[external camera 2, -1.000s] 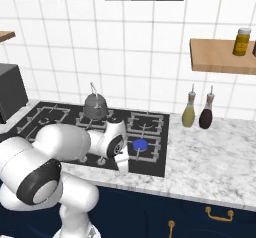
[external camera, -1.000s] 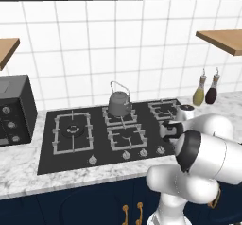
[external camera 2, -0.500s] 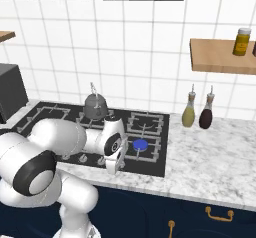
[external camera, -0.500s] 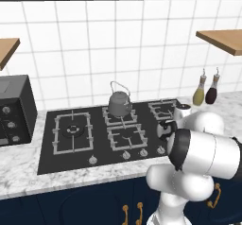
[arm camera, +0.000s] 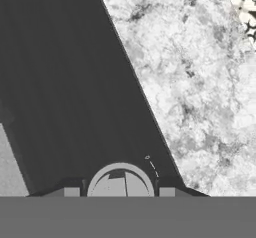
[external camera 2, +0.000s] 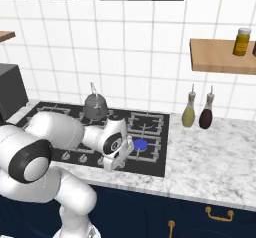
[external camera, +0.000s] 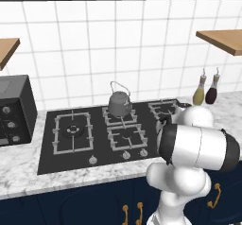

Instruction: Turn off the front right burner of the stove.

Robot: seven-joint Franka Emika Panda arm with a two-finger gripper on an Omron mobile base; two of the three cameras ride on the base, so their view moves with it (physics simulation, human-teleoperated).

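Here the stove (external camera 2: 60, 113), a black glass cooktop set in the marble surface (external camera 2: 220, 152), is seen from both sides of the arm. The front right burner (external camera 2: 141, 144) shows a blue glowing disc inside its small grey grate, near the stove's right edge, so the flame appears lit and the task is judged unfinished. The tool (external camera 2: 114, 163) hangs low over the stove's front strip, just left of that burner, where the row of silver knobs (external camera: 126, 155) runs. In the hand view a round silver knob (arm camera: 120, 182) sits at the bottom centre on the black glass, with short white tick marks beside it and marble to the right. The fingertips show as small grey blocks at the bottom edge there, standing apart on either side of the knob. What seems left is to close on this knob and turn it until the blue disc goes out.

A kettle (external camera 2: 94, 104) stands on a rear burner; two bottles (external camera 2: 197, 113) stand on the surface to the right. The panel above the stove carries small white symbols, too small to read. No brand or label is legible.
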